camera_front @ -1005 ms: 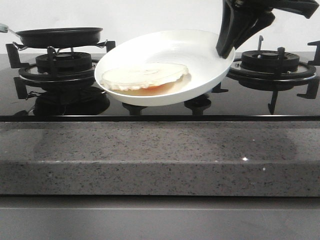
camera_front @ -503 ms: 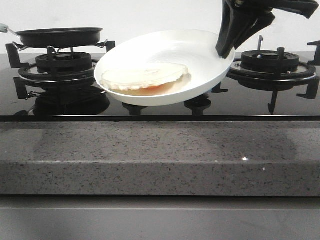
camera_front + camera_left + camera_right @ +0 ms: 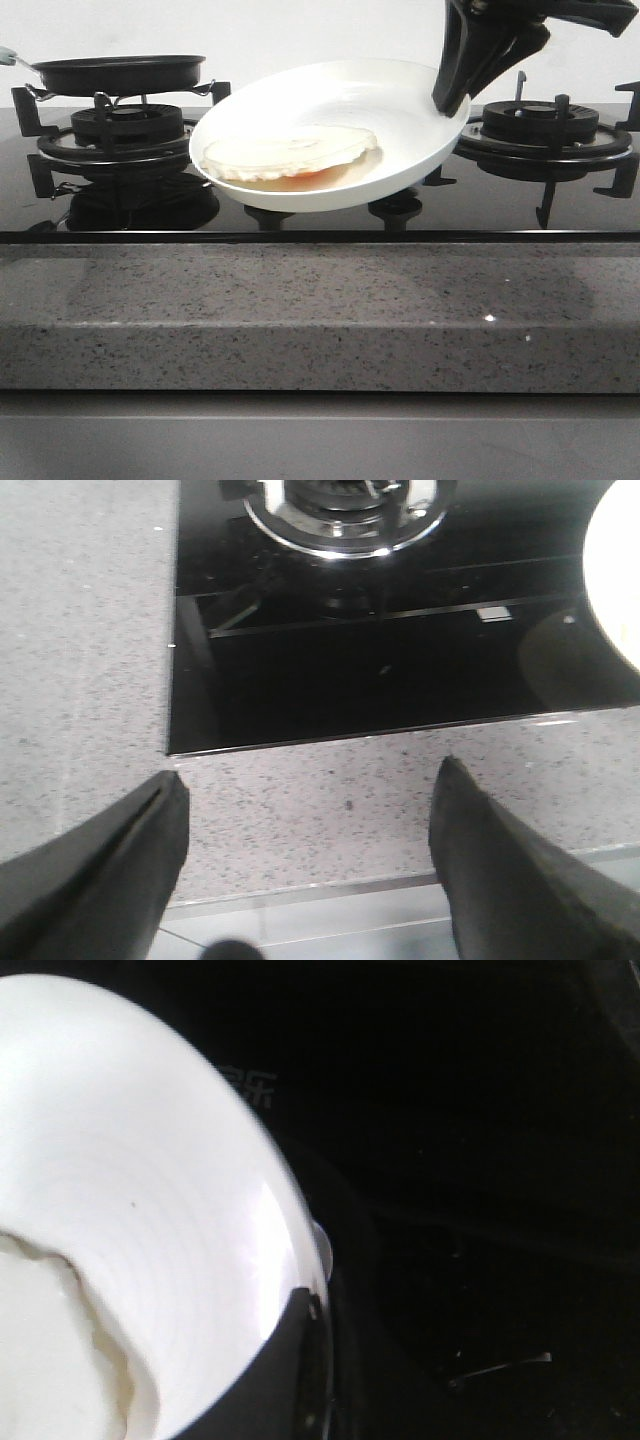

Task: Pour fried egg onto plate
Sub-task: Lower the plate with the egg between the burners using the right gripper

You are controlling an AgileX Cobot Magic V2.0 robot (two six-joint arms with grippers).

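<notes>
White glazed plate (image 3: 400, 105) — item one, round and shallow, pinched at its far right rim by my right pincer (image 3: 452, 100), jaws closed on that edge. It hangs tilted over the black glass hob (image 3: 560, 205), low side toward my left and the counter (image 3: 320, 310). Fried egg (image 3: 290, 152) — item two, pale ruffled white, orange showing under its front edge, lying in the low part, left of and below that pincer. Black pan (image 3: 118, 72) sits on the far left burner, apart. Left pincer (image 3: 310, 875) hangs wide and empty over the counter edge; my right arm is the nearer one
</notes>
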